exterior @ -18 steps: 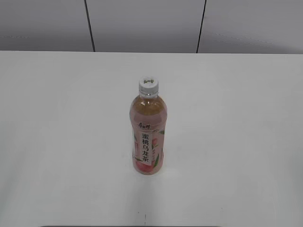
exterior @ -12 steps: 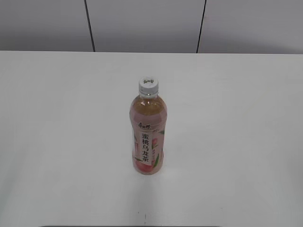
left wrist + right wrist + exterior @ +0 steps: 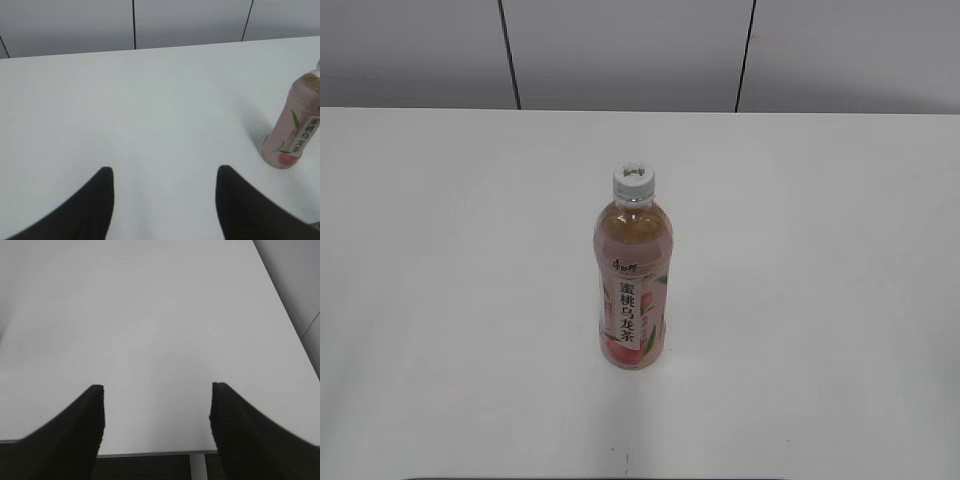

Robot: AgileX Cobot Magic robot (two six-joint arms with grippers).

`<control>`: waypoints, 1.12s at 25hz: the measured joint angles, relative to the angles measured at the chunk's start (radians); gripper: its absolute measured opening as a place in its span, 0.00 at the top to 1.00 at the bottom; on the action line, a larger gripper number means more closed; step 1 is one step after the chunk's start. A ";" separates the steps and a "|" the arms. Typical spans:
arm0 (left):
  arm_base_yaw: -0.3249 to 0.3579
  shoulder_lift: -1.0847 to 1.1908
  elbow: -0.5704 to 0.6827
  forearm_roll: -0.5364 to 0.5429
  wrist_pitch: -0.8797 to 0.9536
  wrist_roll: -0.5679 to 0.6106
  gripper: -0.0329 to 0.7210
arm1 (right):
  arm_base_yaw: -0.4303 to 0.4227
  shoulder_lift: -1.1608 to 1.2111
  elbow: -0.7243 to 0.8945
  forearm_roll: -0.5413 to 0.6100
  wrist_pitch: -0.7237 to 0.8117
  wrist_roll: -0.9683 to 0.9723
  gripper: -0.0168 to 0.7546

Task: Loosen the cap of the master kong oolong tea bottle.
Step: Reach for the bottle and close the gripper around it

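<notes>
The master kong oolong tea bottle (image 3: 632, 290) stands upright in the middle of the white table, pink-and-white label facing the exterior view. Its white cap (image 3: 634, 182) sits on top. The bottle also shows at the right edge of the left wrist view (image 3: 295, 132), its cap cut off there. My left gripper (image 3: 164, 172) is open and empty, over bare table to the left of the bottle. My right gripper (image 3: 157, 390) is open and empty near the table's front edge; the bottle is out of its view. Neither gripper shows in the exterior view.
The white table (image 3: 820, 250) ends at a grey panelled wall (image 3: 630, 50) behind. The right wrist view shows the table's front edge (image 3: 150, 453) and a table leg below it.
</notes>
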 joint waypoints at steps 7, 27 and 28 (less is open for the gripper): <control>0.000 0.000 0.000 0.000 0.000 0.000 0.42 | 0.000 0.000 0.000 0.000 0.000 0.000 0.33; 0.000 0.282 0.056 -0.094 -0.673 0.000 0.52 | 0.000 0.000 0.000 0.000 0.000 0.000 0.33; 0.000 0.345 0.071 -0.113 -0.711 0.000 0.52 | 0.000 0.000 0.000 0.000 0.000 0.000 0.33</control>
